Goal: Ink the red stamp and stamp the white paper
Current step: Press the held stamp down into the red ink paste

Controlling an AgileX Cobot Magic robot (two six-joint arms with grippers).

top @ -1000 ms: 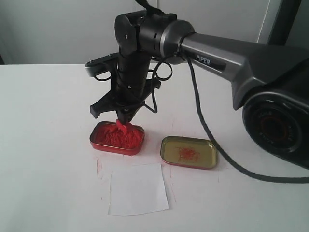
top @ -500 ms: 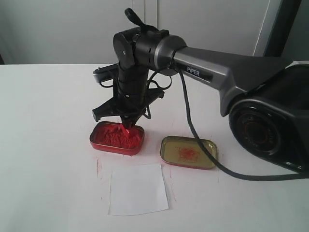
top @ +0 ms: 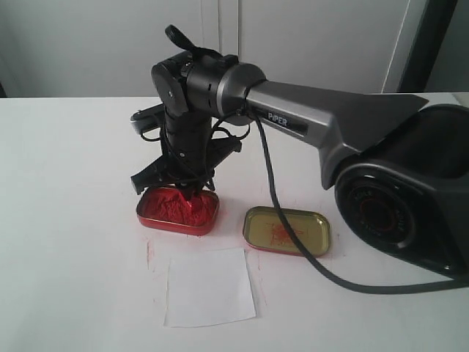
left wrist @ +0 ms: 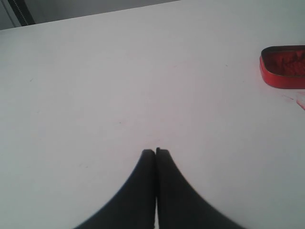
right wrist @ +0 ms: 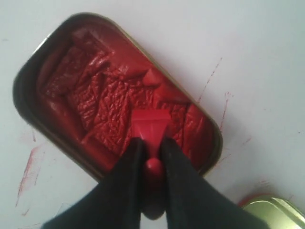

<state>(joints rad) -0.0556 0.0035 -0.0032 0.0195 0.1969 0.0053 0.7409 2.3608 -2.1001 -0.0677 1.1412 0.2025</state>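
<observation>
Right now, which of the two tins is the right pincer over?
The red tin of ink paste, on the left of the exterior view: the right pincer holds the red stamp over it. The gold-coloured lid has only red smears.

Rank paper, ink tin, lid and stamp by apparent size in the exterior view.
1. paper
2. ink tin and lid, about alike
3. stamp, smallest, only partly visible

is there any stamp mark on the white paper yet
No, the white paper is plain and unmarked in the exterior view, while the red stamp is at the red ink tin.
</observation>
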